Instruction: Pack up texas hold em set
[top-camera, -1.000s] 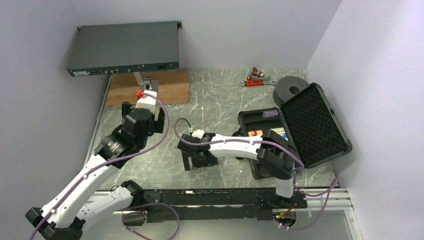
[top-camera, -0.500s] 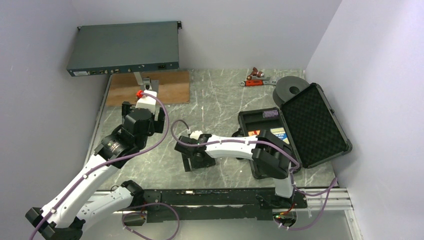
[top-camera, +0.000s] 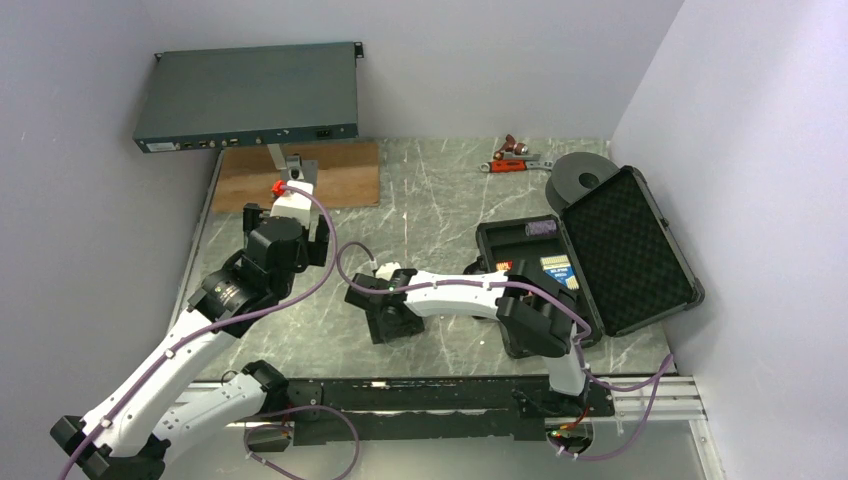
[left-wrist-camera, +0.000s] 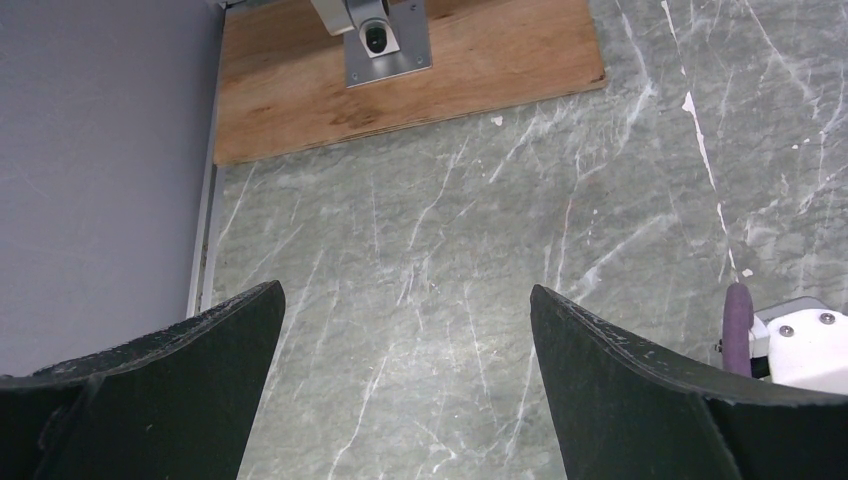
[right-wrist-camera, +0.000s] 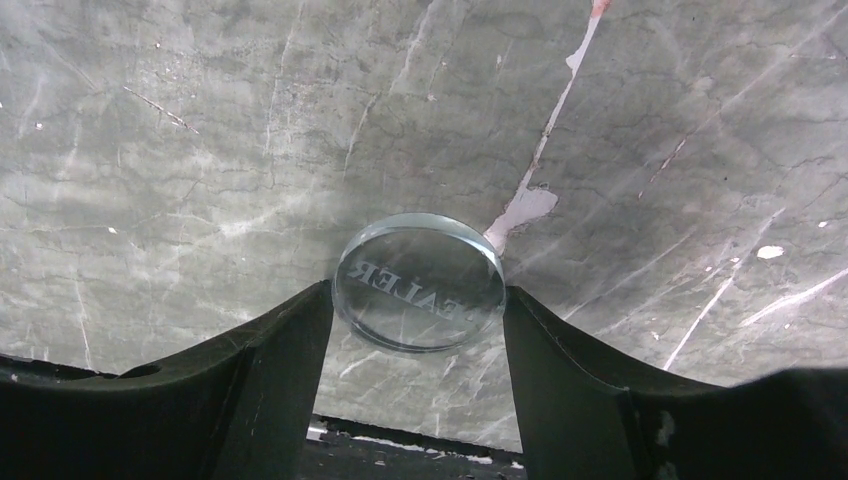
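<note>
The clear disc (right-wrist-camera: 418, 283), engraved with letters, lies flat on the marble table. My right gripper (right-wrist-camera: 417, 289) has one black fingertip against each side of it; in the top view this gripper (top-camera: 388, 318) points down near the table's front edge. The black foam-lined case (top-camera: 625, 240) lies open at the right. Its base holds the purple chip stack (top-camera: 541, 229), a blue-white card box (top-camera: 558, 268) and a red card box (top-camera: 503, 266). My left gripper (left-wrist-camera: 405, 300) hangs wide open over bare marble with nothing between its fingers.
A grey rack unit (top-camera: 248, 97) stands at the back left, with a wooden board (top-camera: 340, 175) and a metal bracket in front of it. A red-handled tool (top-camera: 515, 160) and a black spool (top-camera: 580, 178) lie at the back right, behind the case lid.
My right gripper has shifted slightly left over the table and its jaws have narrowed onto the clear disc. The left arm has not moved.
</note>
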